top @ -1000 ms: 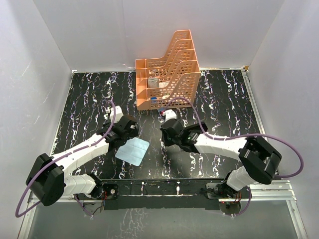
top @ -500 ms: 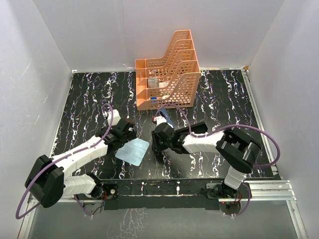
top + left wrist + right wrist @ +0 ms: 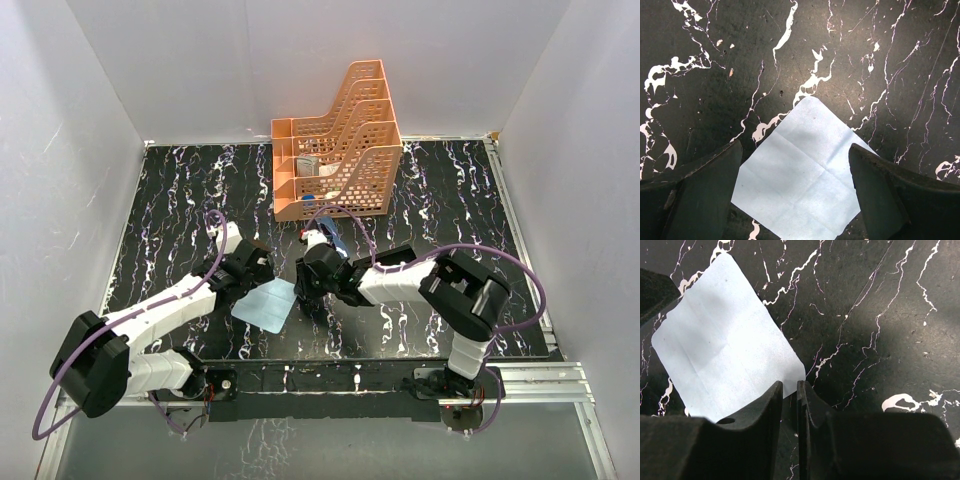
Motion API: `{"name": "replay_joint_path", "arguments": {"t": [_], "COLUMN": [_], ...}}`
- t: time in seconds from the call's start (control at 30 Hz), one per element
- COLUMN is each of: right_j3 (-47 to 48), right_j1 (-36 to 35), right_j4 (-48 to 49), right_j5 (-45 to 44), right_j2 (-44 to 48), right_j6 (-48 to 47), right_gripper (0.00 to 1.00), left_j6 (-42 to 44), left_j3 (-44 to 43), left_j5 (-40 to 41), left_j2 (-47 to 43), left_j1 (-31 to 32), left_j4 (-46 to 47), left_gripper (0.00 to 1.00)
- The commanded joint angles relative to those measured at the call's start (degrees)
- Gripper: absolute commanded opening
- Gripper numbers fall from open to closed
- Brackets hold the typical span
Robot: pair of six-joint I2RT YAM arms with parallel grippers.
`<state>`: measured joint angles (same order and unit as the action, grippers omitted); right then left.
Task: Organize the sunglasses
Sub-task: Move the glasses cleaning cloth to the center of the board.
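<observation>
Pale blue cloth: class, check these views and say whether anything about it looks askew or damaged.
The pale blue square cloth lies flat on the black marbled table, skewed to the table's edges in the top view, with faint fold creases. No tear or spill shows.

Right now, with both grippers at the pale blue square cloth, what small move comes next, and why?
Probably close the right gripper to pinch the pale blue square cloth: its jaws are barely parted at the corner, while the left gripper stands wide over the flat cloth.
</observation>
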<state>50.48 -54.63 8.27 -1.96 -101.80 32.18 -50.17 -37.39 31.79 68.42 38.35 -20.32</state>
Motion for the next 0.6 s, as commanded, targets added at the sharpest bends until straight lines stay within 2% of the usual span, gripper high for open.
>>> {"name": "replay_joint_path", "arguments": {"t": [0.0, 0.57], "right_j3": [2.43, 3.67], "right_j1": [-0.09, 0.00], "right_j4": [1.19, -0.73], "right_j5": [-1.05, -5.60], "right_j2": [-1.37, -1.69], "right_j6": [-0.41, -3.53], "right_gripper": [0.17, 0.17], "left_j6": [-0.01, 0.06], "left_j3": [0.95, 1.14], "left_j5": [-0.58, -0.70], "left_j2": [-2.05, -2.54], "left_j1": [-0.29, -0.29], "left_j4": [-0.16, -0.13], "left_gripper": [0.87, 0.87]}}
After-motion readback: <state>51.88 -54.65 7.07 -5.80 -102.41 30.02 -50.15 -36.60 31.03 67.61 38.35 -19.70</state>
